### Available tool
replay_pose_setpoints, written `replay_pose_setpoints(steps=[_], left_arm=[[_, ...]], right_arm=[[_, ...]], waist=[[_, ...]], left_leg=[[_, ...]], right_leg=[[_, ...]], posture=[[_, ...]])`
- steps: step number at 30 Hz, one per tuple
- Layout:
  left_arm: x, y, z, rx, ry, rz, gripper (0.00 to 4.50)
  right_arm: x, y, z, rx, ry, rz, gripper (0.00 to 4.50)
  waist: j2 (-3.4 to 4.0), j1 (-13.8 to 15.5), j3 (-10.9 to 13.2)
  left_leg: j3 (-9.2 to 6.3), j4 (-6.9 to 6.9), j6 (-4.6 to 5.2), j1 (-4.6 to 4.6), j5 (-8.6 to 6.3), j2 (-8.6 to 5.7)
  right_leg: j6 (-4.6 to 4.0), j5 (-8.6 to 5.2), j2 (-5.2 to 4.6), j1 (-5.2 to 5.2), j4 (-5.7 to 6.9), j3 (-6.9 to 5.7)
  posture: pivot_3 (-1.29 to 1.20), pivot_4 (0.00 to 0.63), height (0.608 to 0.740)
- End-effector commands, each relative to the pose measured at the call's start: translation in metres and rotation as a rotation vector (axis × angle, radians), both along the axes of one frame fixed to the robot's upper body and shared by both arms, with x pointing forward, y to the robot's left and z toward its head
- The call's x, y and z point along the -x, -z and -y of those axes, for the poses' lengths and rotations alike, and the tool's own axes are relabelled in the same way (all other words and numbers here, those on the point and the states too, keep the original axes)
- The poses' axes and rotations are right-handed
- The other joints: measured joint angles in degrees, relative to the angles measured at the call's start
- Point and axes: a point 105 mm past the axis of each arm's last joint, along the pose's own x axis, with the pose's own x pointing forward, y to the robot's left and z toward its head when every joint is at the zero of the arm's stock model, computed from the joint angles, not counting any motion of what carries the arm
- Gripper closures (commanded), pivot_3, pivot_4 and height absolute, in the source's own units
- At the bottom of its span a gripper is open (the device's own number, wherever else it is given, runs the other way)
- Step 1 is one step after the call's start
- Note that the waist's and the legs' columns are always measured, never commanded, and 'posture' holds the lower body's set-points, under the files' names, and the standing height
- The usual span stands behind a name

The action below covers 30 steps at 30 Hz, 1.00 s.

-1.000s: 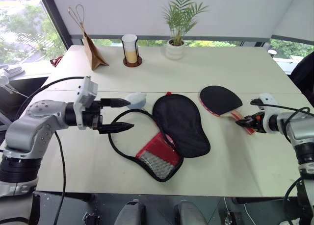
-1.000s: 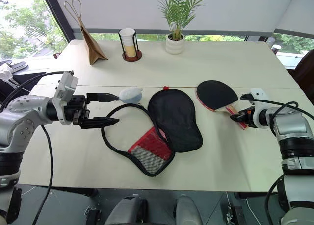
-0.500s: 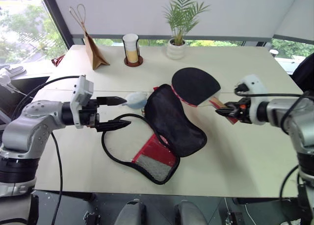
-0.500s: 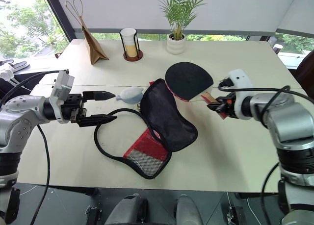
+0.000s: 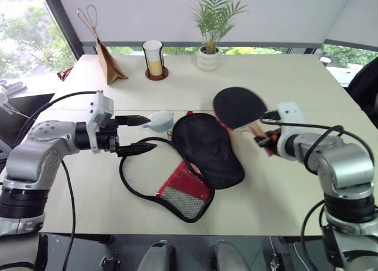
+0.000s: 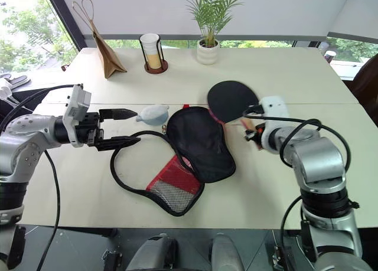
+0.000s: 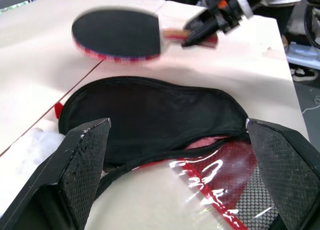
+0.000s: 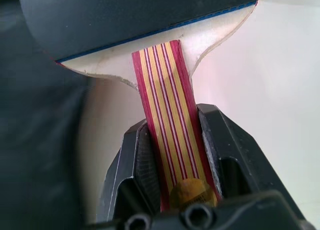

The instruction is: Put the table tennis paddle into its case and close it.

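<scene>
Carrying the table tennis paddle (image 5: 238, 106) toward the case (image 5: 204, 147) is the step you have in hand; nothing is inside the case yet and the closing is not begun

Item, right gripper (image 5: 263, 139): jaws closed on the striped handle (image 8: 170, 115), one finger on each side, the butt end sitting deep between them. The black blade stands out ahead of the jaws, lifted clear of the table (image 5: 283, 82) and hanging just past the far right edge of the case.

Item, left gripper (image 5: 143, 133): jaws spread wide, holding nothing. One fingertip lies near the grey-blue fluffy ball (image 5: 159, 121), the other close to the black strap loop (image 5: 133, 176); whether either touches you cannot tell. The case lies straight ahead of these jaws, between them in the left wrist view.

Item, case: flat on the table between your two grippers, black flap uppermost, red panel (image 5: 183, 179) and mesh pocket (image 5: 183, 201) showing at the near end, where the opening seems to gape.

Next move, by my judgement: bring the paddle left and lay it down flat on the black flap, with the left jaws staying open and still, off the case. The zip waits until the right jaws let go
</scene>
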Motion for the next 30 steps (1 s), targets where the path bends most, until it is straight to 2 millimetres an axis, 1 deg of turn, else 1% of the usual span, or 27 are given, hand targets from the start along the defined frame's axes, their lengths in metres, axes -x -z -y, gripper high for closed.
replay_pose_setpoints(steps=[1, 3, 6, 11, 14, 18, 30], left_arm=[[-0.001, -0.009, 0.001, -0.002, 0.004, 0.049, 0.0], [-0.001, -0.009, 0.001, -0.003, 0.006, 0.049, 0.0], [0.0, -0.008, 0.003, -0.006, 0.017, 0.049, 0.0], [0.001, -0.007, 0.004, -0.012, 0.027, 0.045, 0.0], [0.002, -0.006, 0.004, -0.016, 0.029, 0.042, 0.0], [0.003, -0.005, 0.003, -0.021, 0.027, 0.038, 0.0], [0.005, -0.001, 0.003, -0.028, 0.017, 0.033, 0.0]], right_arm=[[0.005, -0.015, -0.017, -0.043, -0.051, 0.062, 3.6], [0.006, -0.012, -0.029, -0.097, -0.071, 0.058, 3.6], [0.006, -0.006, -0.039, -0.136, -0.076, 0.045, 3.6], [0.013, 0.014, -0.053, -0.125, -0.096, -0.009, 3.6], [0.017, 0.025, -0.054, -0.113, -0.083, -0.039, 3.6], [0.02, 0.033, -0.056, -0.113, -0.072, -0.063, 3.6], [0.022, 0.041, -0.066, -0.131, -0.08, -0.095, 3.6]], waist=[[0.0, 0.2, 0.0], [0.0, 0.4, 0.0], [0.0, 0.5, 0.0], [0.0, 0.4, 0.0], [0.0, 0.2, 0.0], [0.0, 0.2, 0.0], [0.0, 0.2, 0.0]], left_leg=[[0.0, 0.01, 0.0, 0.0, 0.0, 0.0], [0.0, 0.06, 0.0, 0.0, 0.0, -0.01], [-0.02, 0.09, 0.0, 0.0, 0.0, -0.05], [-0.03, 0.08, 0.0, 0.0, 0.0, -0.05], [-0.03, 0.07, 0.0, 0.0, 0.0, -0.05], [-0.03, 0.06, 0.0, 0.0, 0.0, -0.05], [-0.03, 0.07, 0.0, 0.01, 0.0, -0.05]], right_leg=[[0.0, 0.0, 0.0, 0.0, 0.0, 0.0], [0.0, 0.0, -0.01, 0.02, 0.0, 0.0], [0.0, 0.0, -0.03, 0.03, 0.01, -0.01], [0.0, 0.0, -0.03, 0.0, 0.07, -0.02], [0.0, 0.0, -0.03, -0.01, 0.07, -0.01], [0.0, 0.0, -0.02, -0.03, 0.08, -0.02], [0.0, 0.0, -0.02, -0.02, 0.09, -0.02]], posture=[[0.0, 0.15, 0.74], [0.0, 0.15, 0.74], [0.0, 0.15, 0.74], [0.0, 0.15, 0.74], [0.0, 0.15, 0.74], [0.0, 0.15, 0.74], [0.0, 0.15, 0.74]])
